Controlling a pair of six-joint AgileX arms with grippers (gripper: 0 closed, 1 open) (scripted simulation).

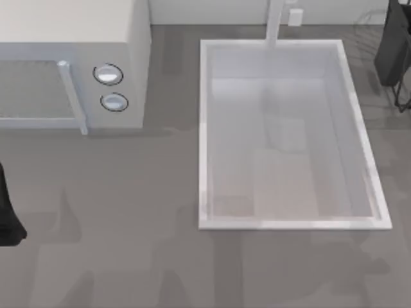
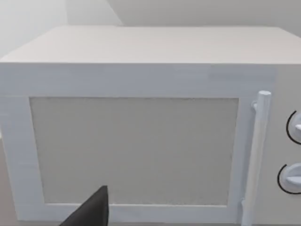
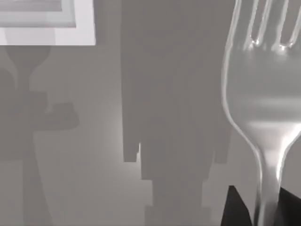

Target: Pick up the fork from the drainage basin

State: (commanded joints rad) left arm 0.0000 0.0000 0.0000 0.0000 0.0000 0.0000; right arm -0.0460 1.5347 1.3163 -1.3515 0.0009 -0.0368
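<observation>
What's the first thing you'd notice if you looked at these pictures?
The shiny fork, huge in the right wrist view, its handle running down between the right gripper's dark fingertips. From the top, the big white-rimmed drainage basin sits right of the table's middle. The white microwave stands at the top left, and the left arm is parked at the left edge.

White microwave (image 1: 70,61) seen at upper left of the top view, two round dials (image 1: 110,88) stacked on its right panel, a vertical bar handle (image 1: 72,96) set just left of them. In the left wrist view the door window (image 2: 134,150) is shown pale grey, handle (image 2: 256,155) upright beside it. Grey countertop (image 1: 128,224) is crossed by blocky shadows. A white faucet post (image 1: 275,22) is seen at top centre.
</observation>
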